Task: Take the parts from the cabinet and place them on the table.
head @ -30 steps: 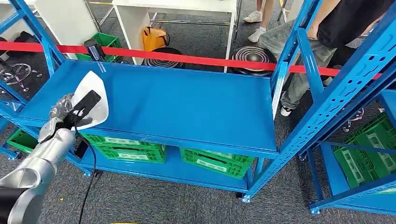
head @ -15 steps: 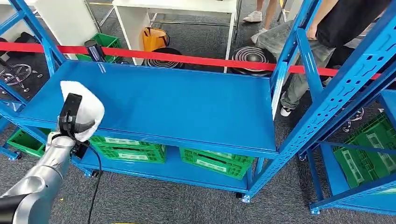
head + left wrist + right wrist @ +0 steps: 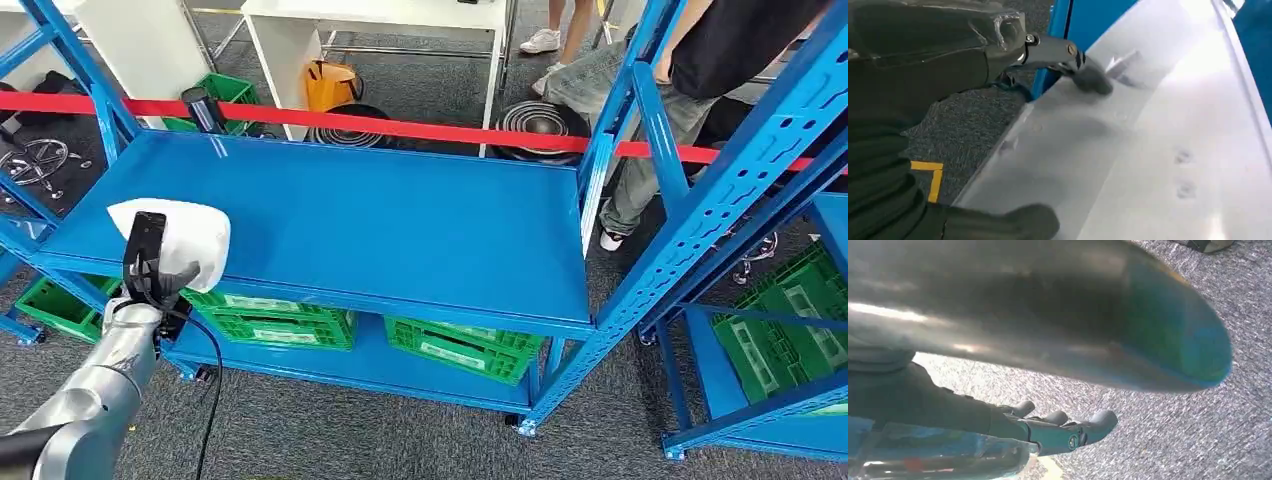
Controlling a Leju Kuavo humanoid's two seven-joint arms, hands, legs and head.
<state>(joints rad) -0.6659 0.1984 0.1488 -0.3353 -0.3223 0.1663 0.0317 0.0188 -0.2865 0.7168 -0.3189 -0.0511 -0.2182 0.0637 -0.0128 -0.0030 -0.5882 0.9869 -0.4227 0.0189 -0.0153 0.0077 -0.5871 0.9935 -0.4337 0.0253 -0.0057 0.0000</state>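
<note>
Blue metal shelf [image 3: 380, 225], smooth painted top, perforated uprights; I call it my bench. Grey speckled carpet floor [image 3: 330, 430] all round. Green slatted plastic crates [image 3: 270, 318] sit on the lower level. Red tape [image 3: 400, 126] stretches across behind the shelf. A person [image 3: 690, 90] in grey trousers stands beyond the right upright.

My left robot hand [image 3: 150, 268] grips the white part [image 3: 185, 238] at the shelf's front left corner, above the edge. In the left wrist view the part [image 3: 1158, 140] is pale, smooth and gently curved, with small dimples.

Right robot hand [image 3: 1058, 427]: fingers curled, a shiny rounded metallic shape close by; I cannot tell whether it holds anything.
</note>
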